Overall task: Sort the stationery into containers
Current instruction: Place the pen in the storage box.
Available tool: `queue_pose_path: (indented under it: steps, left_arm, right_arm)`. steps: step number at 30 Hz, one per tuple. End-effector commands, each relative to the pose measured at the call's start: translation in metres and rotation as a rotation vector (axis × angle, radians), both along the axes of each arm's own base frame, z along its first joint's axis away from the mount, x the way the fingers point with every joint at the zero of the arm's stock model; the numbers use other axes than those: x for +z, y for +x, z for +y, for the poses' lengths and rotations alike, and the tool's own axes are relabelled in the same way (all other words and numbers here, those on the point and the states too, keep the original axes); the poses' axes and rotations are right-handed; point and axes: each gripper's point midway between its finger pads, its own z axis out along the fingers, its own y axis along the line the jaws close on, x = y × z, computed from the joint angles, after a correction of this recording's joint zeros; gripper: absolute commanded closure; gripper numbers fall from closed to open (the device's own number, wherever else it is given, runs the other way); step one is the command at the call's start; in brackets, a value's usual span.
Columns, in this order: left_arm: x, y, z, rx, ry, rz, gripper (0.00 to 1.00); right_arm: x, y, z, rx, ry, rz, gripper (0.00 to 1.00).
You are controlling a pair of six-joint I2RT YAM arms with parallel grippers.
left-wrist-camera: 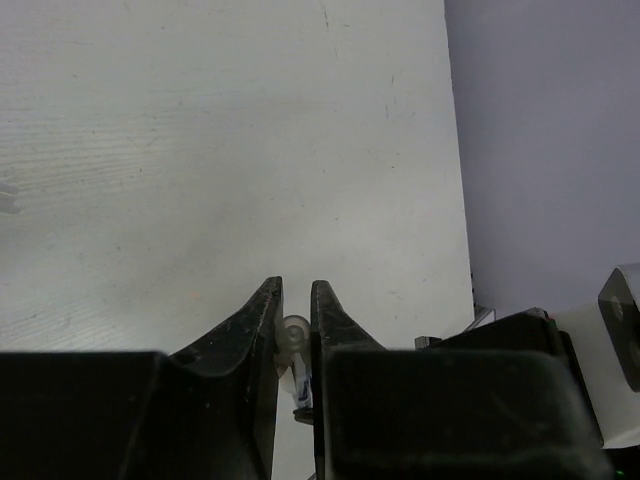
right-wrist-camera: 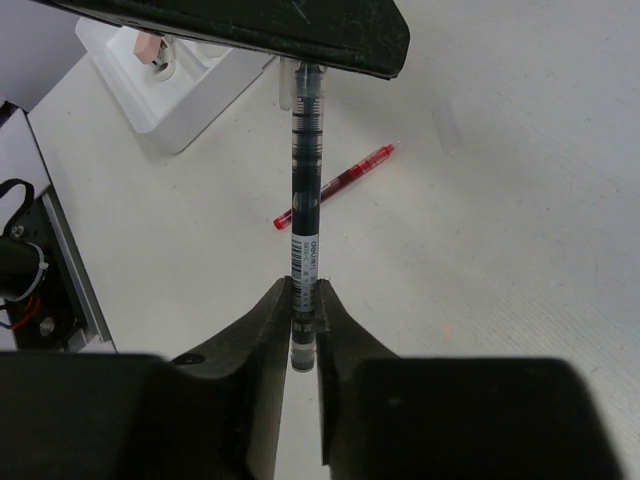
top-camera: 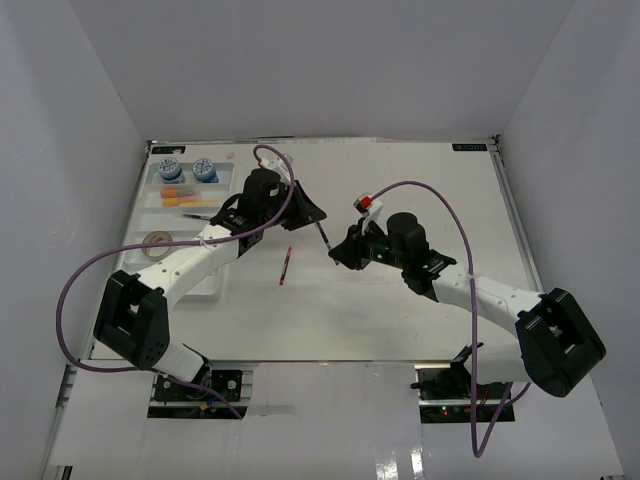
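The left gripper [left-wrist-camera: 295, 292] is seen almost fully closed, and a small pale round end is pinched between its fingers [left-wrist-camera: 262, 312]. This is judged to be the tip of the black pen [right-wrist-camera: 305, 170], although from the left wrist view alone it cannot be said with certainty. The right gripper [right-wrist-camera: 303, 292] is closed as well, with the opposite end of the same pen clamped between its two fingers [right-wrist-camera: 268, 318]. The black pen is therefore held at both ends, lifted above the table [top-camera: 420, 190] in the space between the two arms. It looks like a handover from one arm to the other.

Below the held pen, a red pen [right-wrist-camera: 335, 185] is lying flat on the table, apart from both grippers. The white tray [top-camera: 165, 226] is placed at the far left. In its compartments two round tubs [top-camera: 169, 168], some coloured erasers [top-camera: 180, 193] and a tape roll [top-camera: 157, 243] are already found.

Several risks can be expected from here. If one arm is moved while the other jaws are not released, the pen may be bent or pulled out of a grip. The left grip appears to be taken only at the very tip, so when the right jaws are opened the pen may swing down or slip and fall. A long pen hanging from one end may also be knocked against a tray divider during the placing.
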Motion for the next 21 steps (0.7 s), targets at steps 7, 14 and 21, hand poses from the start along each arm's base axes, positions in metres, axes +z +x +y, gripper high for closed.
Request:
queue_pose_path:
  steps: [7, 14, 21]
  left_arm:
    - [0.026, 0.033, 0.061, 0.193, 0.056, -0.144, 1.00]
    - [0.024, 0.073, 0.221, 0.579, 0.080, -0.165, 1.00]
    - [-0.005, 0.087, 0.348, 0.869, 0.016, -0.105, 1.00]
  right_arm:
    - [0.010, 0.004, -0.003, -0.027, 0.009, -0.044, 0.14]
    - [-0.004, 0.003, -0.020, -0.074, -0.080, -0.054, 0.02]
    - [-0.013, -0.006, -0.026, -0.052, -0.098, -0.044, 0.04]
